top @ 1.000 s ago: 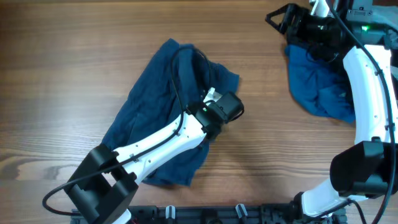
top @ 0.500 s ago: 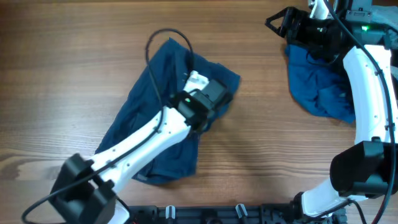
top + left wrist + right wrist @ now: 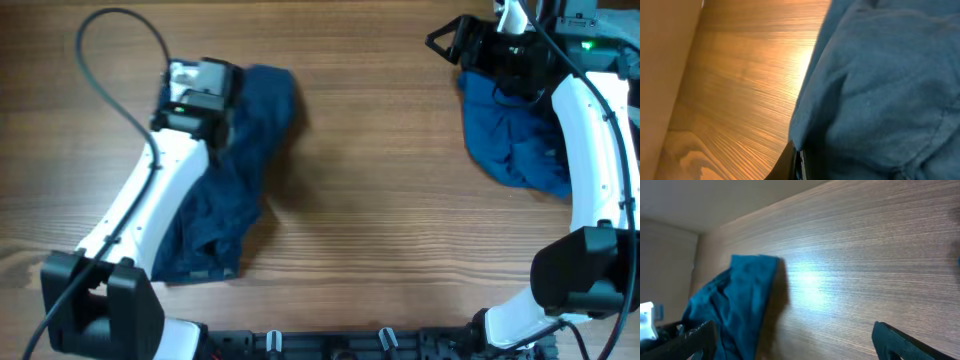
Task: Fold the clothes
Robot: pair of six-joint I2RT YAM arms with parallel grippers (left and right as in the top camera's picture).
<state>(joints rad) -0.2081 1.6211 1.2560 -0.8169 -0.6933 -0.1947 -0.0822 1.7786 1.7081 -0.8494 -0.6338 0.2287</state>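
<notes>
Several garments lie on the table; dark navy shorts at left, a mid-blue heap at far right, well apart.

Left gripper sits over the upper end of the shorts, toward the table's far left; fingers pressed together, pinching a fold of the navy cloth; in the left wrist view the fabric fills the right half and its edge runs straight down into the dark fingers at the bottom.

From the pinched end the shorts trail toward the near edge in a long crumpled band, partly under the white left arm; lower end bunched, waistband or hem, cannot tell which; in the right wrist view the upper end stands off the wood in a raised peak, shadow to its right.

Right gripper hangs at the far right corner, fingers spread wide, holding nothing; the blue heap lies just beside it, touching or not, cannot tell; part of the heap is hidden under the right arm.

Table is brown wood grain; a bright glare patch shows on it in both wrist views; a black cable loops over the wood above the left arm; a plain pale wall stands beyond the table's far edge.
</notes>
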